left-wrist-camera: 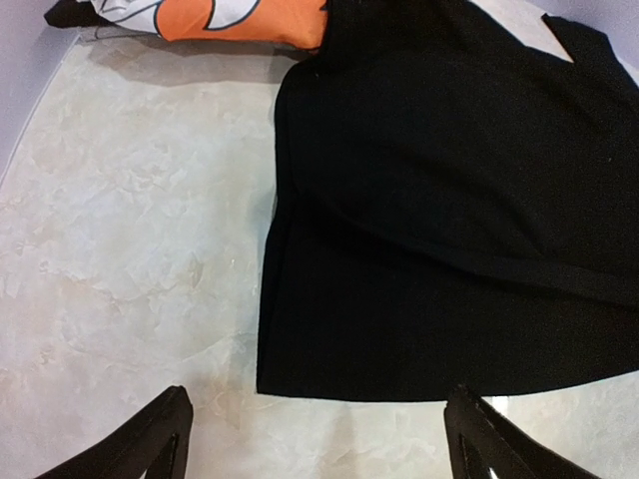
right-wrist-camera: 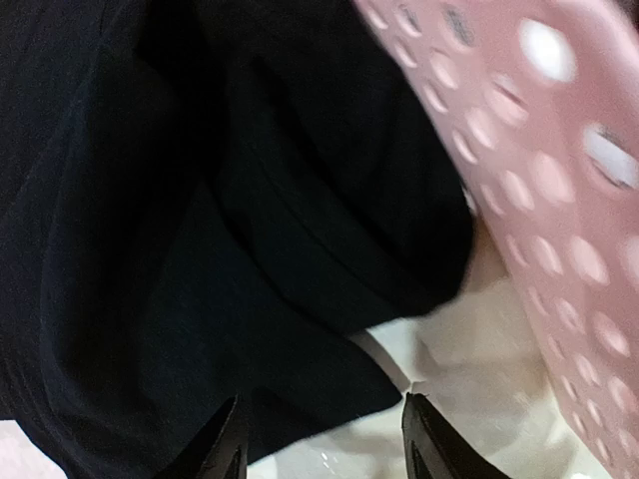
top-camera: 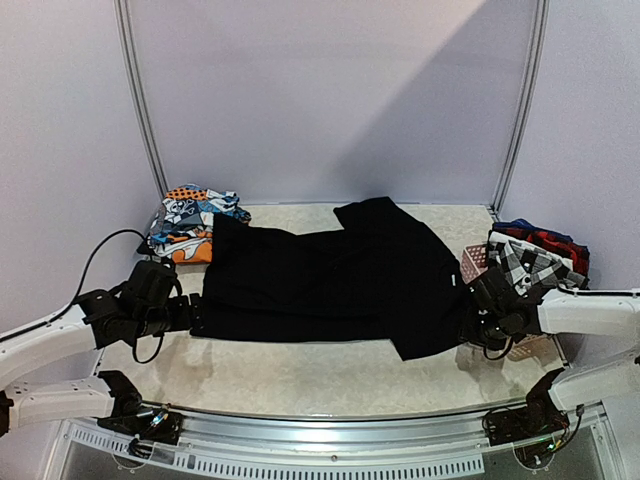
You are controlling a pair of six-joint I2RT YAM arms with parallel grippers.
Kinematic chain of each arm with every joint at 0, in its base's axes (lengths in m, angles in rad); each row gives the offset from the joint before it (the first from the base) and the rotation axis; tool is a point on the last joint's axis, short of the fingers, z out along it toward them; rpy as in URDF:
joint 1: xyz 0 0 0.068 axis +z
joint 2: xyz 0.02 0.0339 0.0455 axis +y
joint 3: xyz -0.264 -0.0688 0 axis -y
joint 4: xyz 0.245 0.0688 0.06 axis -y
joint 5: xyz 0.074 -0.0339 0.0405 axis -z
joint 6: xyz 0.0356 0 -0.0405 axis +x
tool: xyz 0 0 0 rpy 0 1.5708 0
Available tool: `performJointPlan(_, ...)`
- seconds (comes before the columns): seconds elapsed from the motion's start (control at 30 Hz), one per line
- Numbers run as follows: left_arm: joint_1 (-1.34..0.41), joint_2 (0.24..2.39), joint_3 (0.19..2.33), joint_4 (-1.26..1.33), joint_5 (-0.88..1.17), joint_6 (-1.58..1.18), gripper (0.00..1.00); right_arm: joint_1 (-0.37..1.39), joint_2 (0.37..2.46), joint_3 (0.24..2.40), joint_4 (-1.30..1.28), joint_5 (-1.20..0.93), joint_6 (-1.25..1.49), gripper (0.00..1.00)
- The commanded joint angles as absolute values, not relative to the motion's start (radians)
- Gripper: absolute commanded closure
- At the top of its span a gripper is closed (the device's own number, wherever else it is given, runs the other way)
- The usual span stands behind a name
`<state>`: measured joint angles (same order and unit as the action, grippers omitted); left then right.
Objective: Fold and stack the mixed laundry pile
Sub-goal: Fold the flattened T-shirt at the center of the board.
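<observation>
A large black garment [top-camera: 330,280] lies spread across the middle of the table. My left gripper [top-camera: 196,318] stands open at its left end. In the left wrist view that gripper [left-wrist-camera: 319,444] has only bare tabletop between its fingers, and the black garment's corner [left-wrist-camera: 300,369] lies just ahead of the tips. My right gripper [top-camera: 468,320] is at the garment's right end. There the right gripper [right-wrist-camera: 324,444] has its fingers apart astride a corner of the black cloth [right-wrist-camera: 300,379], not pressed on it. Orange-blue-white printed pieces [top-camera: 190,225] lie at the back left.
A pink perforated basket [right-wrist-camera: 544,160] stands close to the right of my right gripper and shows again from above [top-camera: 475,262]. It holds a black-and-white checked garment [top-camera: 530,260] and a red and navy plaid one [top-camera: 545,237]. The orange print [left-wrist-camera: 230,20] lies beyond my left gripper.
</observation>
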<state>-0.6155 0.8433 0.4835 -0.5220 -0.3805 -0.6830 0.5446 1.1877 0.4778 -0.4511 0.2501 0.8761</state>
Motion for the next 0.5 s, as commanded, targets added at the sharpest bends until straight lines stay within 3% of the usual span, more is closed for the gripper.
performJointPlan(0.0,-0.632,0.843,0.463,-0.506,-0.373,-0.686,0.11,0.535,1.249,0.466,-0.356,0.219,0.886,0.48)
performJointPlan(0.17,-0.632,0.824,0.459,-0.519,-0.372,-0.687,0.12,0.533,1.306,0.47,-0.344,0.219,0.881,0.56)
performJointPlan(0.33,-0.633,0.808,0.456,-0.524,-0.374,-0.689,0.12,0.533,1.284,0.469,-0.371,0.223,0.879,0.81)
performJointPlan(0.47,-0.633,0.812,0.455,-0.523,-0.376,-0.69,0.12,0.534,1.254,0.474,-0.402,0.218,0.876,0.91)
